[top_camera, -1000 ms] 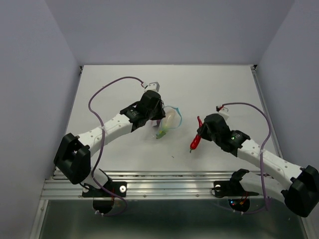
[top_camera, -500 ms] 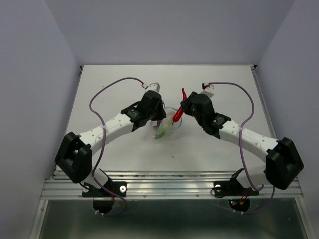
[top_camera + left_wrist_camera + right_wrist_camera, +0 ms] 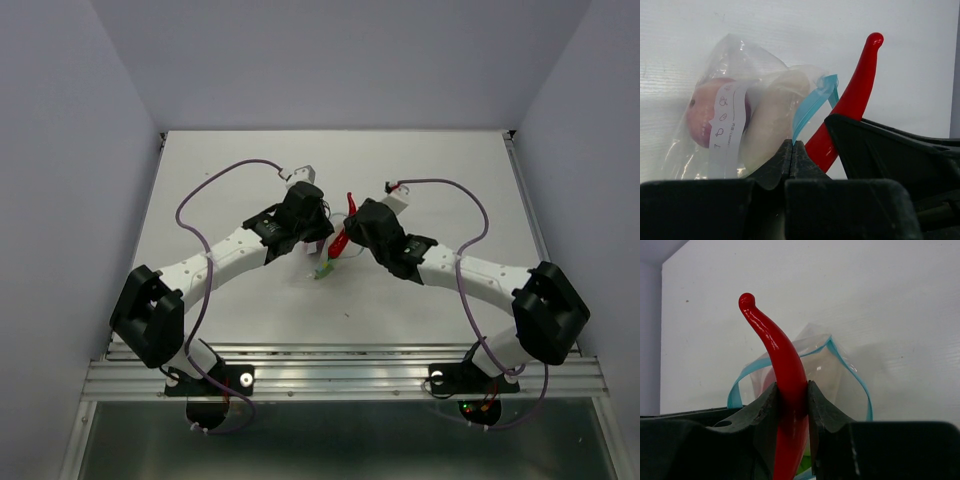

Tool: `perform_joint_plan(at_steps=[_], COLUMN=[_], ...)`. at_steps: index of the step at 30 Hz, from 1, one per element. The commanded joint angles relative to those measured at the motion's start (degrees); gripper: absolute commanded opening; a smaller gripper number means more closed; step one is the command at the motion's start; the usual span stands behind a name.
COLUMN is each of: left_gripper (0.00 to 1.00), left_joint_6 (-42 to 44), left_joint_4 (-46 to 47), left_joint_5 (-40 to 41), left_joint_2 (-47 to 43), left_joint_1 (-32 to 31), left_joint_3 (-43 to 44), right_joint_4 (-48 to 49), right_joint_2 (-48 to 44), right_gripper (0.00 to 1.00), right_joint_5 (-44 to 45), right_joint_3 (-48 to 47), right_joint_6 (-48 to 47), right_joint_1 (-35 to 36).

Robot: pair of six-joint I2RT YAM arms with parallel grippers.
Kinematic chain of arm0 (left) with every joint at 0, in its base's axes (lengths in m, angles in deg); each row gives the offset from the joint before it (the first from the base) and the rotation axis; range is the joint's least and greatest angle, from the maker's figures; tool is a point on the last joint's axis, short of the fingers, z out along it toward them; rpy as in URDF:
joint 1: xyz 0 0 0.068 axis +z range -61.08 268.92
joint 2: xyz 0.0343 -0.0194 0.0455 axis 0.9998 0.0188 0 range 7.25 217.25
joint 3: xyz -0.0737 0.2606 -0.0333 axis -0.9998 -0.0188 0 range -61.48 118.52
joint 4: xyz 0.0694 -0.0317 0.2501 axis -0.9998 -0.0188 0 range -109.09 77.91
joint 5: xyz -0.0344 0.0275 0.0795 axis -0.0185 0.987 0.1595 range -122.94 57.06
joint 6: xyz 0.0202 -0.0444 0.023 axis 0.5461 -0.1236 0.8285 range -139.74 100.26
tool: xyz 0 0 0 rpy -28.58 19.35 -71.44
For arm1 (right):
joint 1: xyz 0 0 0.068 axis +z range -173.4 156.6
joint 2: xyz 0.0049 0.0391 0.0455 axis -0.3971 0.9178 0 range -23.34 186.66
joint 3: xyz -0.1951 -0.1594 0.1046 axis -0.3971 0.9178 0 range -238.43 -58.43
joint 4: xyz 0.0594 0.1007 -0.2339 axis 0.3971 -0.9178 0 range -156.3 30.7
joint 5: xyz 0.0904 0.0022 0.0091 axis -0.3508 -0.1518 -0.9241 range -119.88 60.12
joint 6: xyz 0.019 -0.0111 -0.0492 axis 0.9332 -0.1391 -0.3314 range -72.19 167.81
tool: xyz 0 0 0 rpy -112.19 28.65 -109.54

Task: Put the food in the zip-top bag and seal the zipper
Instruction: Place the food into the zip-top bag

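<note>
Right gripper (image 3: 791,399) was clamped mid-body on the stiff, glossy, likely slippery red chili (image 3: 771,340) at the mouth of the zip-top bag (image 3: 834,367); left gripper (image 3: 792,152) pinched that flimsy bag's rim, the sensible hold.

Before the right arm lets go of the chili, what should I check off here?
1. The right gripper is shut on the chili: ok.
2. The left gripper pinches the zip-top bag: ok.
3. The bag mouth is open, its zipper forming a loop: ok.
4. The onion and radish are inside the bag: ok.
5. The chili's low end is inside the mouth: cannot tell.
6. The zipper is sealed: not ok.
</note>
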Motion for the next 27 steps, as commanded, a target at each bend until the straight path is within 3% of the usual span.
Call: perform_joint_plan(at_steps=[1,18,27], left_gripper=[0.00,0.00,0.00], left_joint_6=[-1.8,-3.8,-3.1], left_joint_4=[1.0,3.3,3.5], left_joint_5=[1.8,3.6,4.0], left_joint_2=[-1.1,-0.4,0.2], left_joint_1=[-0.1,-0.4,-0.4], left_joint_3=[2.0,0.4,0.8], right_joint_4=[-0.9,-4.2,-8.0], right_joint_2=[-1.6,-3.4,-4.7], right_gripper=[0.20,0.20,0.17], right_joint_5=[0.1,-8.8,-6.1], right_joint_3=[-0.4,4.6,5.1], right_joint_6=[3.8,7.9,5.7], right_joint_1=[1.4,5.2,8.4])
